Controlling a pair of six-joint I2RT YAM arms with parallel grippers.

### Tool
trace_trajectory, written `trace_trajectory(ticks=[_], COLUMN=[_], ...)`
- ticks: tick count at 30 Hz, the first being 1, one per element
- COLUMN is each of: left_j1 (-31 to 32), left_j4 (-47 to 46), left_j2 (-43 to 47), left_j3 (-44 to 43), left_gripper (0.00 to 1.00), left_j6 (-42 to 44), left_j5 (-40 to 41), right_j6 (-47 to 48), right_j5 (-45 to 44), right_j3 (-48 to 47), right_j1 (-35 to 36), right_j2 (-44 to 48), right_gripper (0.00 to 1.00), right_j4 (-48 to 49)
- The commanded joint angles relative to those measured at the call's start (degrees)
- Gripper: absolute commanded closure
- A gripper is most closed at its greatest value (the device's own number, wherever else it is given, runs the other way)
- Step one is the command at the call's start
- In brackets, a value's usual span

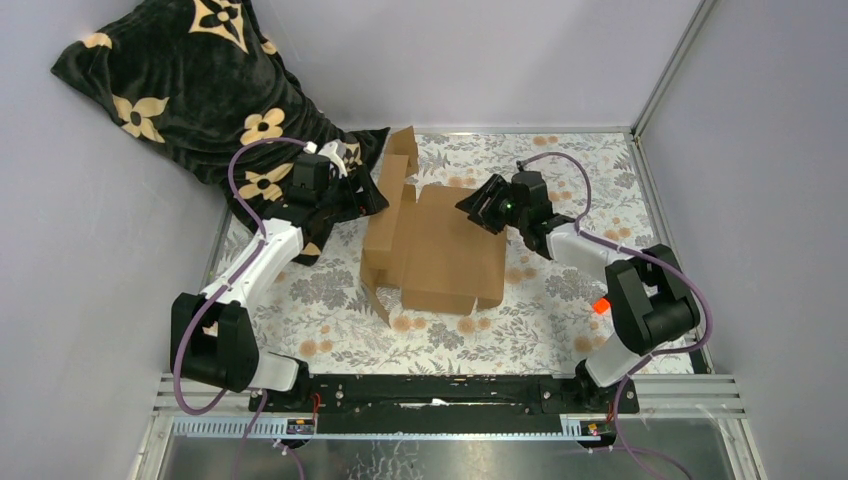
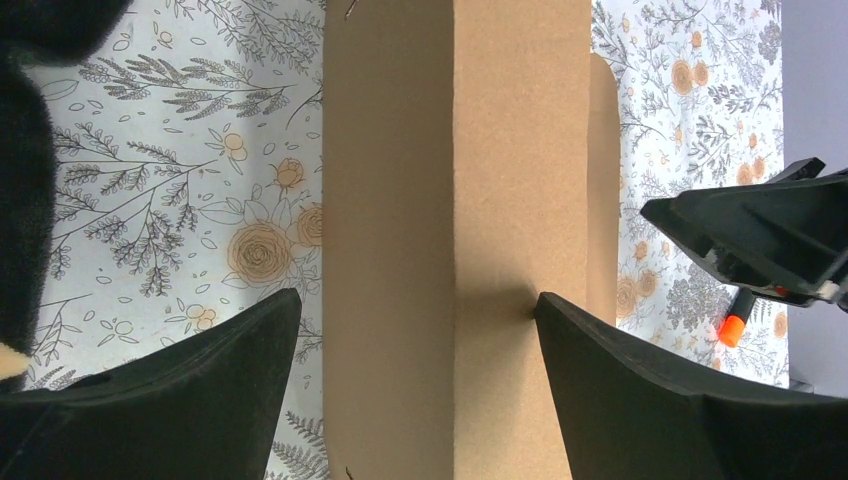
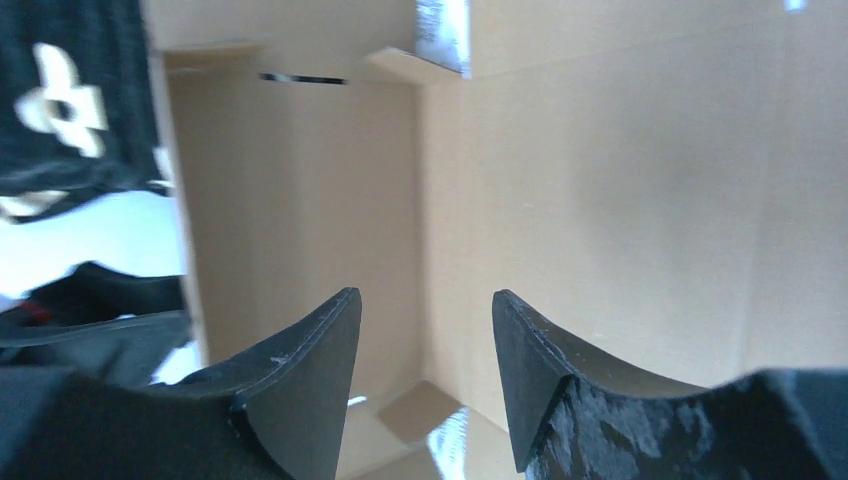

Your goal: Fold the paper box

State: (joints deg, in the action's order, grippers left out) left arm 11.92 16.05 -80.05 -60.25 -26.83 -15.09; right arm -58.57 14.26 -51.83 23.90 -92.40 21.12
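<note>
The left hand (image 1: 378, 198) stands spread about as wide as it goes, straddling a raised strip of the paper box (image 1: 445, 255). In the left wrist view its right-hand finger (image 2: 620, 390) seems to touch the cardboard with its tip, while the other finger sits just beside the strip's edge; the hand has not closed on anything. The right hand (image 1: 478, 208) hovers over the far right part of the box, its fingers (image 3: 300, 370) partly apart with only the box's inner face showing in the gap, so it holds nothing. The box lies mid-desk (image 1: 330, 300) on the flowered cover, between the two hands. Its long axis runs from the near edge toward the far wall, tilted slightly. The broad panel lies flat, and the left-side panels and a far flap are lifted upright.
</note>
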Motion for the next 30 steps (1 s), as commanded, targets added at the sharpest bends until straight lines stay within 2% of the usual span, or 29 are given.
trace_trajectory(ticks=[1, 6, 12, 18, 23, 30], left_j1=[0.1, 0.1, 0.1, 0.0, 0.0, 0.0], left_j4=[1.5, 1.7, 1.9, 1.9, 1.9, 2.3], left_j2=[-0.8, -0.7, -1.5, -2.3, -3.1, -5.0], left_j3=[-1.4, -1.4, -1.9, -3.3, -4.9, -7.9], left_gripper=[0.07, 0.07, 0.07, 0.07, 0.07, 0.07], left_j6=[2.6, 3.0, 3.6, 4.0, 4.4, 5.0], left_j5=[2.7, 3.5, 3.9, 3.6, 3.1, 2.8], right_j6=[14.7, 19.6, 21.9, 22.8, 21.6, 20.3], right_j5=[1.3, 3.1, 3.5, 0.4, -3.4, -6.9], right_j3=[-5.6, -7.1, -2.4, 1.2, 5.9, 14.3], right_j1=[-0.4, -0.5, 0.0, 5.7, 10.4, 12.8], right_j2=[-2.7, -5.1, -3.9, -2.1, 0.9, 9.1], right_gripper=[0.42, 0.45, 0.49, 0.5, 0.51, 0.52], right_j4=[-13.3, -16.3, -16.0, -17.0, -16.8, -18.3])
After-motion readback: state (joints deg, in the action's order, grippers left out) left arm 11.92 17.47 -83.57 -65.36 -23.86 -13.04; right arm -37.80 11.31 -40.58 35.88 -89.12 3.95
